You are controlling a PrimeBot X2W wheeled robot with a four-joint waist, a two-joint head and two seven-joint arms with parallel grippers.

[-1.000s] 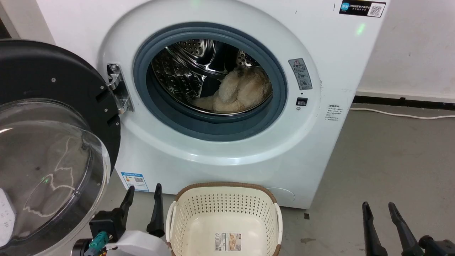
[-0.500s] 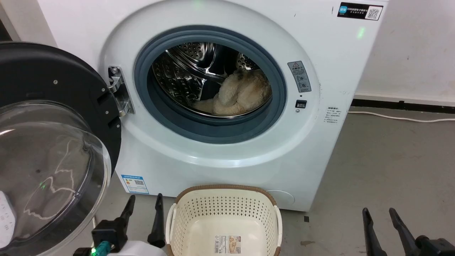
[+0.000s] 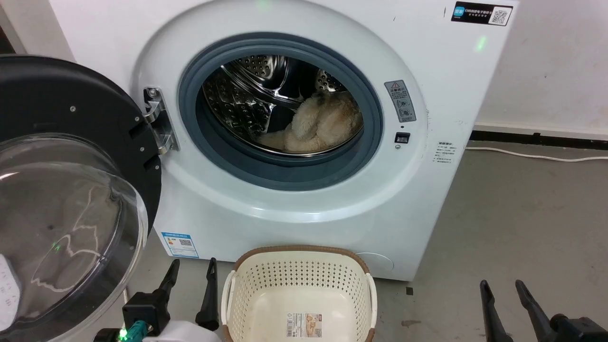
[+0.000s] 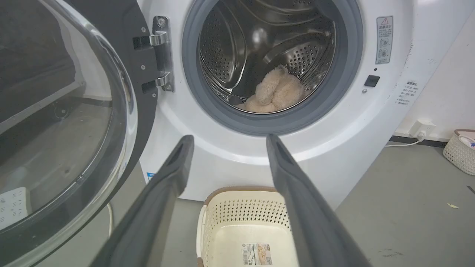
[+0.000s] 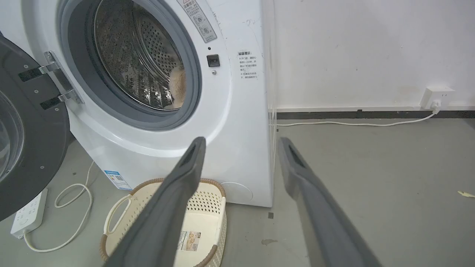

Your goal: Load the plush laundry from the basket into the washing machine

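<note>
Lying deep in the steel drum [image 3: 237, 102] of the washing machine [image 3: 304, 223], the plush laundry [image 3: 323, 124] is seen as a shaggy cream-beige heap. It is slumped low against the drum wall farther from the hinge [image 3: 159, 124]. Long tufted fur is shown all over it, and one rounded, sausage-like part is draped down across the bulk. A small dark patch is glimpsed at its top, though whether that is a nose cannot be told. Shiny perforated metal is seen curving round it, and the whole toy is kept behind the grey rubber seal [image 3: 285, 173]. The black-framed clear door [image 3: 76, 204] is swung wide open on the machine's hinge side. On the grey floor [image 3: 513, 209], just in front of the machine's base, the basket [image 3: 300, 249] is found standing upright. Its brown rim and perforated cream walls are in plain sight, and a printed label [image 3: 304, 324] is exposed on its bare bottom. The left gripper [image 3: 194, 262] is held low before the machine, just beside the basket on the door side, with its two dark fingers spread apart. The right gripper [image 3: 501, 283] is held over the floor off the machine's far front corner, well apart from the basket, and its fingers are likewise parted.
</note>
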